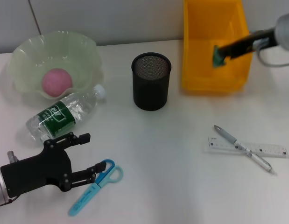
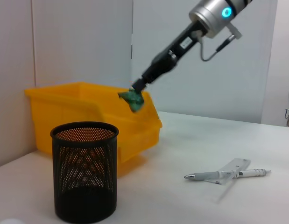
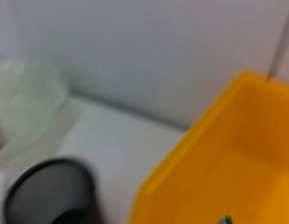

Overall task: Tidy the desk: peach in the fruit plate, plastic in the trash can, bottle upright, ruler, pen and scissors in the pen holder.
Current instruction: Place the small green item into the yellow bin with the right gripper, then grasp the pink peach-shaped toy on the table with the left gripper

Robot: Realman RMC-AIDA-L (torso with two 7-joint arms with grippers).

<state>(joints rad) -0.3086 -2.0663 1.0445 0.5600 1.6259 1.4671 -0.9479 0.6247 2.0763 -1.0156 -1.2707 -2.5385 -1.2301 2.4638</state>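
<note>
My right gripper (image 1: 222,52) is shut on a crumpled green plastic (image 1: 217,57) and holds it over the yellow trash can (image 1: 193,70); the left wrist view shows the plastic (image 2: 133,99) hanging above the can's rim (image 2: 79,95). The pink peach (image 1: 56,82) lies in the pale green fruit plate (image 1: 88,51). A bottle (image 1: 65,114) with a green label lies on its side in front of the plate. Open, my left gripper (image 1: 89,156) sits low at the front left, beside the blue scissors (image 1: 95,186). The pen (image 1: 242,149) lies across the ruler (image 1: 275,150) at the right.
The black mesh pen holder (image 1: 151,81) stands mid-table, between the plate and the trash can, and close in the left wrist view (image 2: 85,170). A wall runs behind the table. White tabletop lies between the pen holder and the ruler.
</note>
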